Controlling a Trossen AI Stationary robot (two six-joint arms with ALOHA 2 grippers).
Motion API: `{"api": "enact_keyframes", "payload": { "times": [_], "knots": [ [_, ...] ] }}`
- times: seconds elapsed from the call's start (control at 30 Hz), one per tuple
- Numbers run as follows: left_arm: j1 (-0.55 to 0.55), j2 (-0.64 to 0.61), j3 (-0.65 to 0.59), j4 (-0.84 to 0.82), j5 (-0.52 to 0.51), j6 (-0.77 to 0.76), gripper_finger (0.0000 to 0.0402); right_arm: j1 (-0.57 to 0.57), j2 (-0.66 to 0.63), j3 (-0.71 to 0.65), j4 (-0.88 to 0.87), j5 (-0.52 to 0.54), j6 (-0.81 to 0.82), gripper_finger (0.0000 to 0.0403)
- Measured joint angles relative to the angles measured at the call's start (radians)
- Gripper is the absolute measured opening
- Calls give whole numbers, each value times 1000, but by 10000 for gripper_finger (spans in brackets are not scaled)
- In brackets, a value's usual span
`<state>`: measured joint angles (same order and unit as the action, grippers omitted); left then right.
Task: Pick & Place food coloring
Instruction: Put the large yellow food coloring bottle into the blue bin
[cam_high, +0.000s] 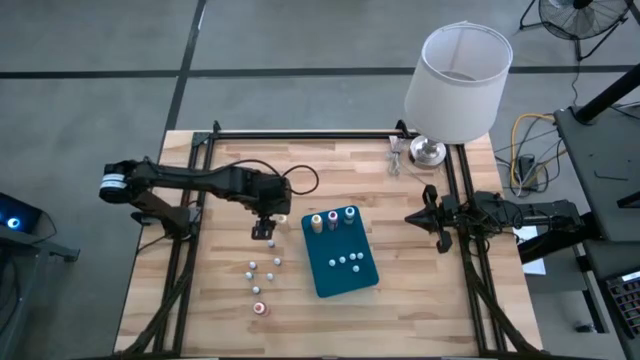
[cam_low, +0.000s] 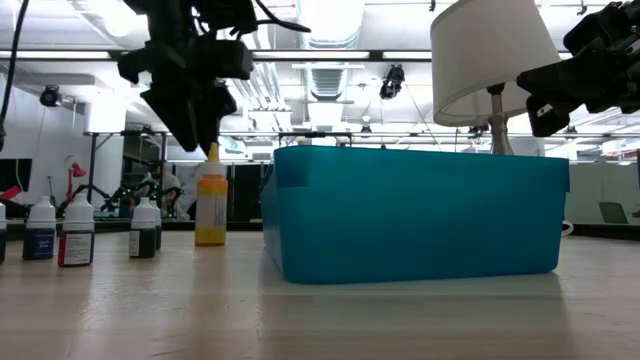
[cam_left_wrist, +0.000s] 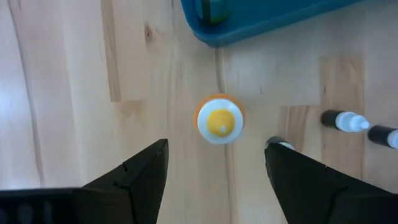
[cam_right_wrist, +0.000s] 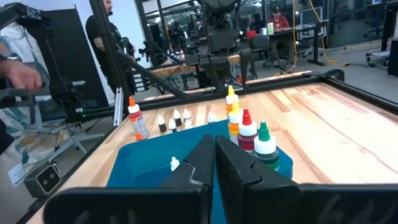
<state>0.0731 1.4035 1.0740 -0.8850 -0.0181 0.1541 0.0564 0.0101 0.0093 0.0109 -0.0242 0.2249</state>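
Wooden desk (cam_high: 210, 300) seen from above, with a teal tray (cam_high: 340, 255) near its middle. Left hand (cam_high: 263, 228) over the desk just beside the tray's left edge, fingers (cam_left_wrist: 140, 171) partly open, directly above an upright yellow bottle (cam_left_wrist: 220, 119) with an orange collar and white cap; no contact between fingers and bottle. Same yellow bottle standing just left of the tray in the low view (cam_low: 210, 205), beneath the dark left hand (cam_low: 195, 110). Inside the tray, three taller bottles (cam_high: 332, 217) in a row along the far edge and several small whitish bottles (cam_high: 346, 261) near its centre. More small bottles (cam_high: 263, 268) scattered on the desk left of the tray, including one with a red top (cam_high: 260, 308) nearest the front edge; dark-labelled small bottles (cam_low: 60, 235) lined up at the left of the low view. Right hand (cam_high: 432, 218) well right of the tray at the desk's right edge, fingers (cam_right_wrist: 193, 168) pressed together, holding nothing. White lamp (cam_high: 455, 85) at the far right corner of the desk. People (cam_right_wrist: 109, 37) visible in the room beyond the desk.
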Motion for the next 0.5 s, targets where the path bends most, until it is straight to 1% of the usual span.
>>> {"api": "enact_keyframes", "payload": {
  "times": [0.37,0.5],
  "knots": [
    [0,2,-50,110,0,-2,238,0,0,0,0,0,0,9],
    [0,8,-63,116,0,-3,238,0,0,0,0,0,0,9]
  ]
}}
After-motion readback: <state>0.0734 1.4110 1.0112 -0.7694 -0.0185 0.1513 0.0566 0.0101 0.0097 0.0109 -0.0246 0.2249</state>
